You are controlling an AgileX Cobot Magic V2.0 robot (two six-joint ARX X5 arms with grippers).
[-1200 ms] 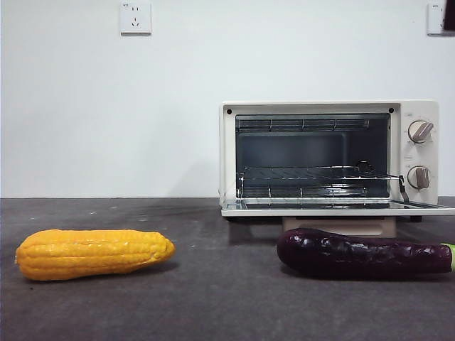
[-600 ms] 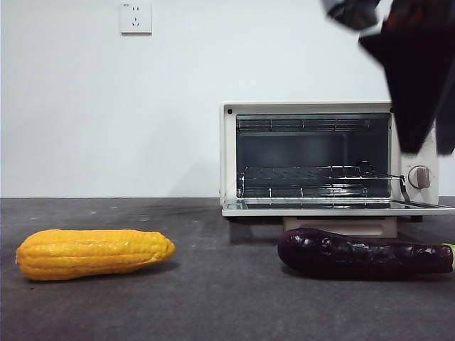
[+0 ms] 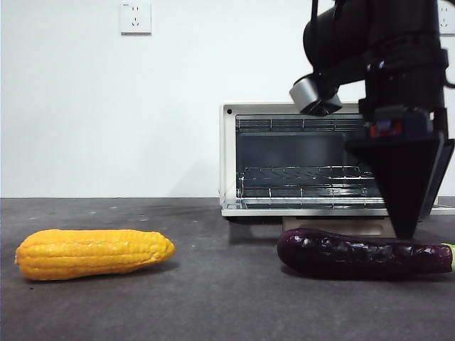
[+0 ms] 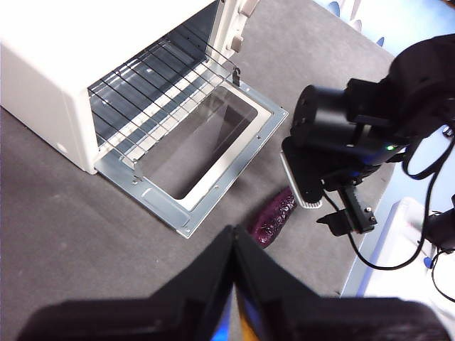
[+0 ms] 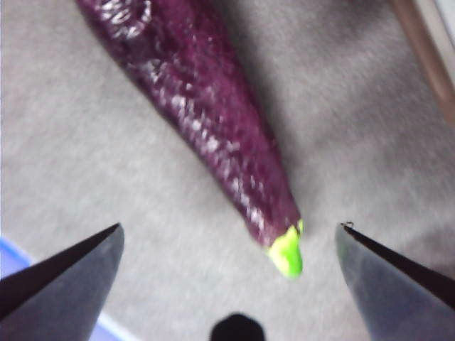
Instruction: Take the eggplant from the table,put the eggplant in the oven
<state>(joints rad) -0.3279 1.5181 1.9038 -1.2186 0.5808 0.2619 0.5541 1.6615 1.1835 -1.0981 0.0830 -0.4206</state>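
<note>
The eggplant [image 3: 364, 256] lies flat on the table [image 3: 213, 298], just in front of the oven [image 3: 328, 158], whose door [image 3: 334, 208] is folded down and whose wire rack [image 3: 306, 174] is bare. A corn cob [image 3: 92, 253] rests well apart on the far side of the table. The right gripper [image 3: 407, 231] hangs directly over the eggplant's stem half, jaws spread wide; in the right wrist view the green stem tip [image 5: 286, 253] sits between the two jaws, near the open end of their span, and nothing is pinched. The left gripper [image 4: 233, 238] waits off to one side with its jaws pressed together, looking down on the oven and the eggplant.

Risk, as judged from this position: the jaws bracket the tapered stem end and not the thick middle. Closing there would grip a narrow, glossy, sloping surface, so the fruit may slip out, or hang nose-down from one end. A drooping eggplant could then strike the lowered door's edge or the rack's front wire on the way in
</note>
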